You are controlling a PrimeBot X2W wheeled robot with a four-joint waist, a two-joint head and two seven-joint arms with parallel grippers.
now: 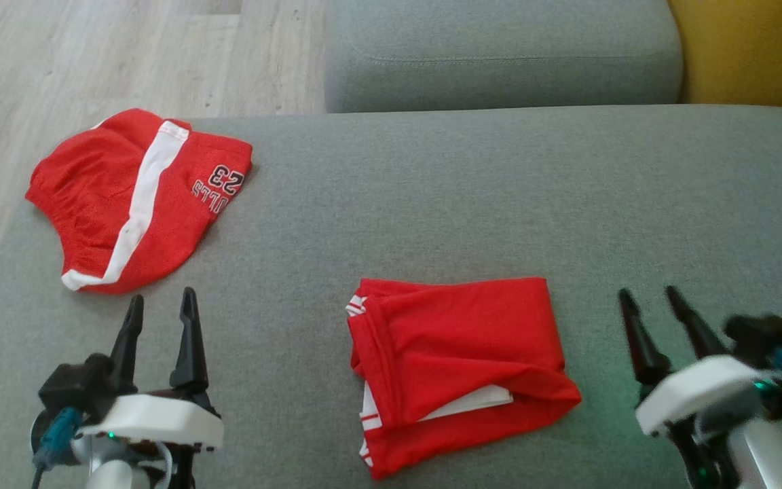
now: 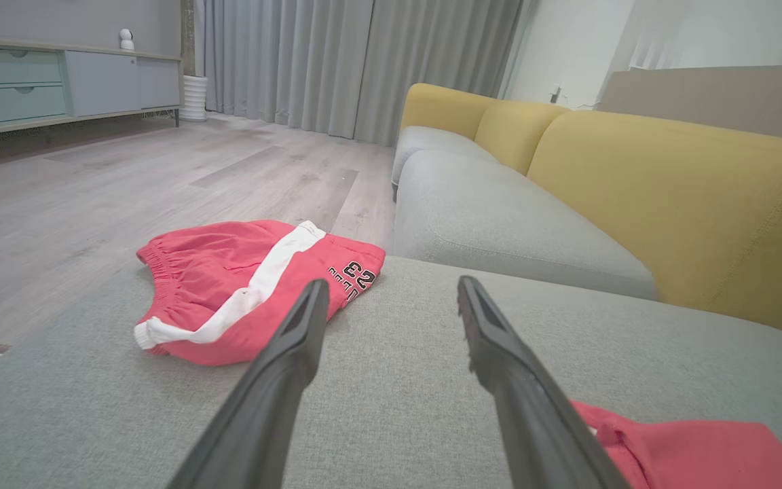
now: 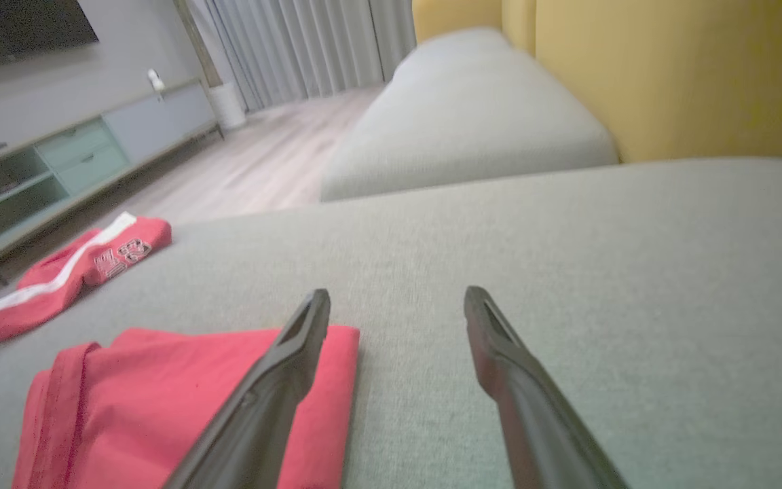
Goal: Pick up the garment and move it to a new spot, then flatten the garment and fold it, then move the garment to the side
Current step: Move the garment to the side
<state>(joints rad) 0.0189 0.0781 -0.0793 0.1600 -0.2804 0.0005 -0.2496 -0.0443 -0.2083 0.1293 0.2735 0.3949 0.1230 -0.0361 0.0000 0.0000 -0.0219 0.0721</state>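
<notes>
A folded red garment (image 1: 459, 367) with white trim lies on the grey sofa seat (image 1: 499, 190), low in the middle of the head view. Its corner shows in the left wrist view (image 2: 696, 451) and its top layer in the right wrist view (image 3: 160, 401). My left gripper (image 1: 160, 302) stands open to the garment's left with nothing between its fingers (image 2: 299, 333). To the garment's right my right gripper (image 1: 649, 295) is open too and holds nothing; its fingers (image 3: 296, 346) hover just past the garment's right edge.
A second red garment (image 1: 140, 197) with a white stripe and the number 23 lies folded at the seat's far left corner, near the edge (image 2: 248, 285) (image 3: 65, 272). Wooden floor (image 1: 92, 61) lies beyond it. A grey cushion (image 1: 499, 54) and yellow backrest (image 2: 669, 197) border the seat.
</notes>
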